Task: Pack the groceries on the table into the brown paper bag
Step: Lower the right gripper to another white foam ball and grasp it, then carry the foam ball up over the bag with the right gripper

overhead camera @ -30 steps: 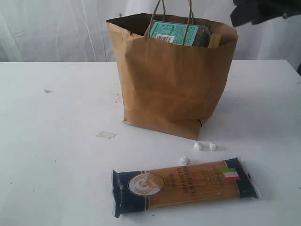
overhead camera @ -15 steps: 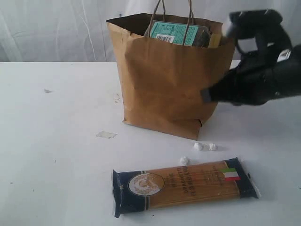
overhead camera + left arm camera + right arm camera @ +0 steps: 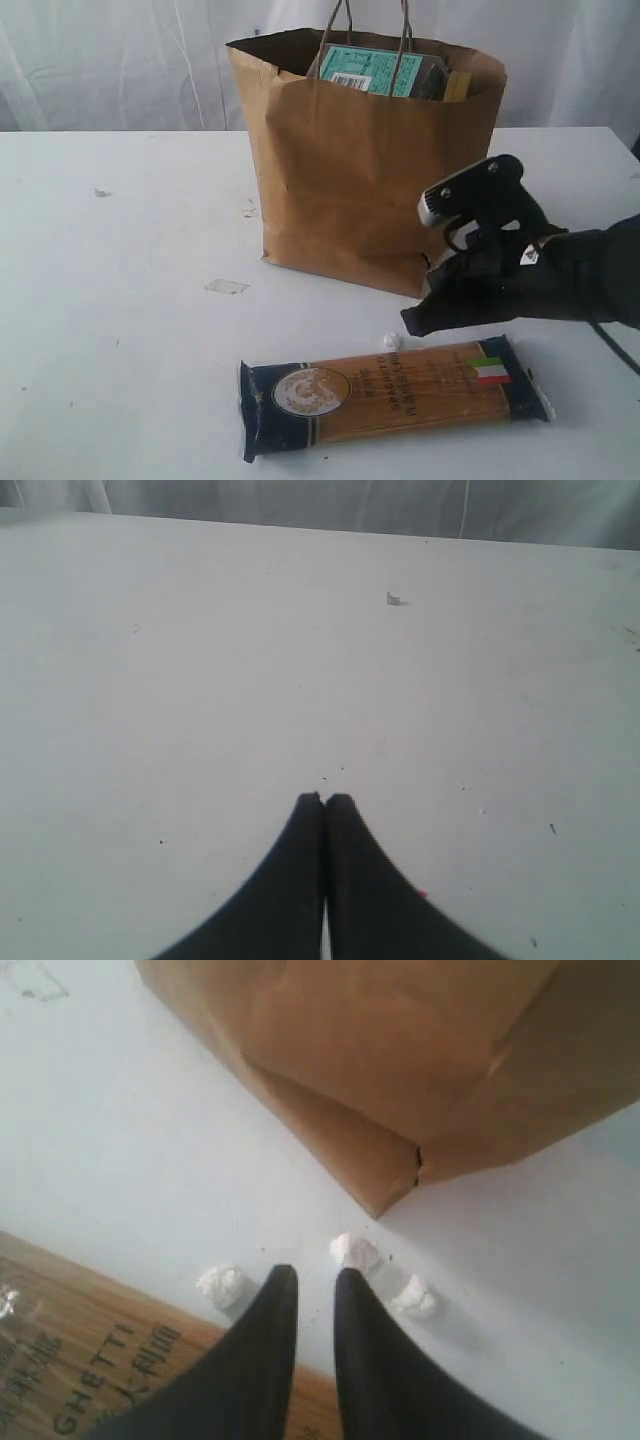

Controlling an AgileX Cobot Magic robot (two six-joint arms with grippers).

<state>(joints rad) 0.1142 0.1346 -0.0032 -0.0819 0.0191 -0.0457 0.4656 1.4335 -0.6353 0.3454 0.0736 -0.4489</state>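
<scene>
The spaghetti pack point(image 3: 390, 395) lies flat on the table point(image 3: 120, 300) in front of the bag point(image 3: 360, 180), with bare tabletop to its left. The right gripper point(image 3: 310, 1276) hangs low between the bag's bottom corner and the pack's long edge, fingers a slit apart on nothing, pellets point(image 3: 222, 1285) either side. The left gripper point(image 3: 323, 800), fingers pressed together, is over open tabletop

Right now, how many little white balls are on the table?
3 pellets: one beside the spaghetti pack, one just past the right gripper tips, one beside that gripper. Others may hide behind the paper bag.
</scene>
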